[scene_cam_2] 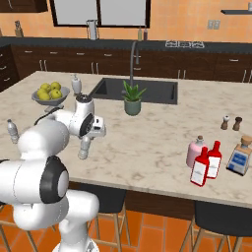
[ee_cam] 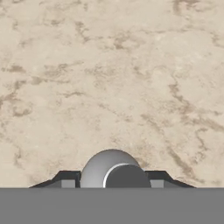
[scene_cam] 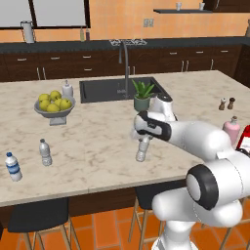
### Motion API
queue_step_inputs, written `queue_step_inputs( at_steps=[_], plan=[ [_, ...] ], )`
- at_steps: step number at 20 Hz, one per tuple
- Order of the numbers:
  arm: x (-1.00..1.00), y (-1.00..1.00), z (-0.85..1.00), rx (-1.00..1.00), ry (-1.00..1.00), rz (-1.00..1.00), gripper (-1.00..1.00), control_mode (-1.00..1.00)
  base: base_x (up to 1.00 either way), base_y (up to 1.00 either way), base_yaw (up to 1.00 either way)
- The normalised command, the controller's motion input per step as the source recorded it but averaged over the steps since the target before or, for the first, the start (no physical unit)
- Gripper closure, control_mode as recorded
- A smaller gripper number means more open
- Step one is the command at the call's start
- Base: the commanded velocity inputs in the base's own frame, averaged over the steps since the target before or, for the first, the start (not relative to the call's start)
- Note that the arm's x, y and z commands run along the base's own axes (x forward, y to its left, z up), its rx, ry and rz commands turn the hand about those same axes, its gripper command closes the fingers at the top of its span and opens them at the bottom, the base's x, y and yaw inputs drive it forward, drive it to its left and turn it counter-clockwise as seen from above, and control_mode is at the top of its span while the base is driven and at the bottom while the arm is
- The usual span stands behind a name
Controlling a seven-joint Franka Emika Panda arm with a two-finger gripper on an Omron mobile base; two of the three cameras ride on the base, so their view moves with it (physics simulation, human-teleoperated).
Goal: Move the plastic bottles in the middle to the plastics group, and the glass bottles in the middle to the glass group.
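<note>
Near the front edge of the marble counter (scene_cam: pixel 97 151), the gripper (scene_cam: pixel 142 135) had its jaws closed around the top of the ribbed water bottle (scene_cam: pixel 142 151), which stood mid-counter, well apart from the plastics group (scene_cam: pixel 29 158) at the left. Farther right, the red bottle (scene_cam_2: pixel 200 169) and pink bottle (scene_cam_2: pixel 195 151) stood together, so I judged the glass bottles were already sorted.

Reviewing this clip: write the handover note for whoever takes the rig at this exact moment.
Gripper: shut on the ribbed grey bottle at mid-counter, top end between the fingers; whether it is lifted off the marble cannot be told.
Plastics group: plain grey bottle and blue-labelled bottle at the island's left end.
Red bottle and pink bottle stand together at the island's right.
Done: glass bottles sorted, ribbed bottle grasped.
Left: carry it to the plastics group.
</note>
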Motion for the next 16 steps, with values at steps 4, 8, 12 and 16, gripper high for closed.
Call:
queue_step_inputs(
  at_steps=[4, 8, 12, 16],
  plan=[
    [-0.16, 0.85, 0.26, 0.10, 0.10, 0.31, 1.00, -1.00, 0.00, 0.00, 0.00],
    [-0.09, 0.95, 0.17, 0.06, 0.13, 0.25, 1.00, -1.00, 0.00, 0.00, 0.00],
    [0.00, 1.00, 0.07, 0.00, 0.10, 0.15, 1.00, -1.00, 0.00, 0.00, 0.00],
    [0.00, 1.00, 0.00, 0.00, 0.03, 0.11, 1.00, -1.00, 0.00, 0.00, 0.00]
  ],
)
